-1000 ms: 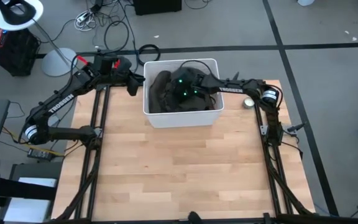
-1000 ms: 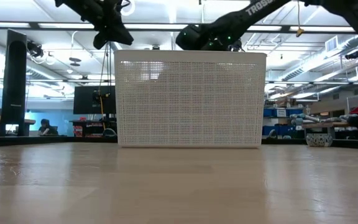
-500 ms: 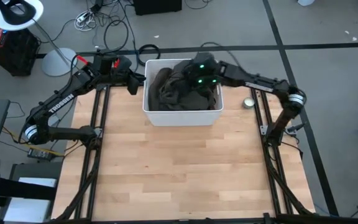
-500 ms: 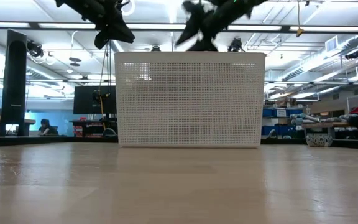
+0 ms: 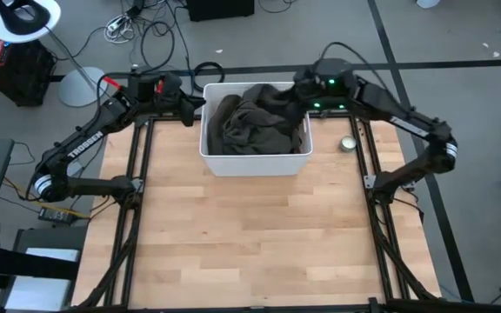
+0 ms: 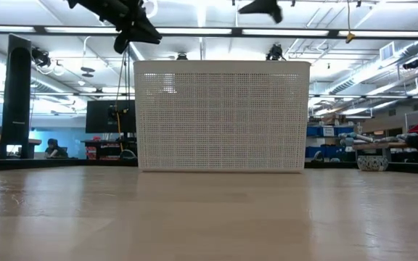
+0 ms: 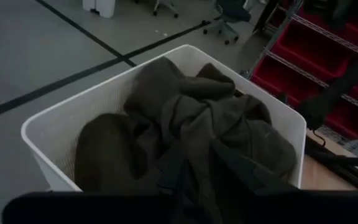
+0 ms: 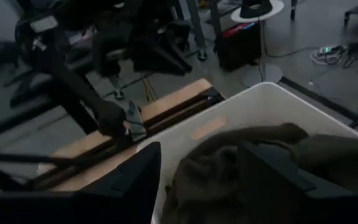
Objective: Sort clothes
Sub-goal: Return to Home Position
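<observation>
Olive-green garment (image 5: 255, 122): large, soft, crumpled into heavy folds. It fills the white bin (image 5: 255, 163) nearly wall to wall and heaps up to about rim level. A darker fold lies along the side nearest the left arm. Whatever lies under it is hidden.

Bin: rectangular, perforated mesh walls, standing at the far middle of the counter (image 5: 250, 235). In the low view its front wall (image 6: 222, 116) screens the contents.

Right gripper (image 5: 301, 87): raised over the bin's far right corner, clear of the rim. In the right wrist view the jaws stand wide apart with nothing between them, looking down on the garment (image 8: 253, 155) and the bin wall (image 8: 229, 112). In the low view it hangs high above the bin (image 6: 263, 7).

Left gripper (image 5: 191, 111): just outside the bin's left wall, up off the counter, not touching it. In the left wrist view the jaws show a modest gap and hold nothing, with the green folds (image 7: 191, 118) beyond them. In the low view it sits above the bin's left top corner (image 6: 133, 32).

Surface: pale wood planks, dark rails along both sides. A small round tin (image 5: 348, 143) sits by the right rail.

Room: grey floor with black tape lines and loose cables, and a white round lamp (image 5: 26, 19). The low view shows strip lights, shelving and a seated person (image 6: 51, 147) far back. Red bins (image 7: 328, 56) on racks.
</observation>
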You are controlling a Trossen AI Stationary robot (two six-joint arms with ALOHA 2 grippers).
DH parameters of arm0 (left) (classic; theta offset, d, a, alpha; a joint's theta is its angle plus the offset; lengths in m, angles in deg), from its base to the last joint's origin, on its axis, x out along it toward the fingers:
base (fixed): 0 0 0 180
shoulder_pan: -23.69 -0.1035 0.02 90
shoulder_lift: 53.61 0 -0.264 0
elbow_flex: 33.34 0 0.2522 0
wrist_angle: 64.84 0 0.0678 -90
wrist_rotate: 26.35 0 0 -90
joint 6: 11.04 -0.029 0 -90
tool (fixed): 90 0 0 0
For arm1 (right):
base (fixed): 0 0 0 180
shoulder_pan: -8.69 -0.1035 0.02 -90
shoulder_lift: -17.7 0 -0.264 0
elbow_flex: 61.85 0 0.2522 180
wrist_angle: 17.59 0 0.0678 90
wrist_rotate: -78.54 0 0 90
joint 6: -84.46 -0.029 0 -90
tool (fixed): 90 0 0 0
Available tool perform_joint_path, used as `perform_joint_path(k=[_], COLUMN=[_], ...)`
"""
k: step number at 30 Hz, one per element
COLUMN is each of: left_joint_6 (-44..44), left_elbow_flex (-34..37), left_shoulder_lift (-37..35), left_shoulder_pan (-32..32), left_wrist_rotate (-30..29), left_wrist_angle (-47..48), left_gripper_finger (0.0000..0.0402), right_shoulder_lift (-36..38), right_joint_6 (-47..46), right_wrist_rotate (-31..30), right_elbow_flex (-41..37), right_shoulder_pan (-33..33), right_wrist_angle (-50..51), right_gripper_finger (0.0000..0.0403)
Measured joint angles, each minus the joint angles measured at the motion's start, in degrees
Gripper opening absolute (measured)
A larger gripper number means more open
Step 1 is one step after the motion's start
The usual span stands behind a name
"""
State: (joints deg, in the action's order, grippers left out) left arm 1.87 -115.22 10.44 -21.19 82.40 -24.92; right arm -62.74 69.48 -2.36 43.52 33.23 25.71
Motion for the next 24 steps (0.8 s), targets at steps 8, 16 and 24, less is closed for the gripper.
perform_joint_path(k=[8,16,24], left_joint_6=[-2.4,-3.4,-0.2], left_elbow_flex=[0.0,9.3,29.2], left_shoulder_lift=[-3.3,-13.5,-23.3], left_shoulder_pan=[3.6,17.5,30.9], left_wrist_rotate=[4.6,-1.3,-8.3], left_wrist_angle=[1.6,-9.5,-29.4], left_gripper_finger=[0.0073,0.0073,0.0073], right_shoulder_lift=[9.1,21.6,33.0], right_joint_6=[6.7,1.8,-0.9], right_wrist_rotate=[-0.7,-4.2,-4.7], right_elbow_flex=[-2.0,-20.6,-39.2], right_shoulder_pan=[-5.3,-13.1,-20.5], right_wrist_angle=[13.1,7.5,-7.7], right_gripper_finger=[0.0217,0.0217,0.0215])
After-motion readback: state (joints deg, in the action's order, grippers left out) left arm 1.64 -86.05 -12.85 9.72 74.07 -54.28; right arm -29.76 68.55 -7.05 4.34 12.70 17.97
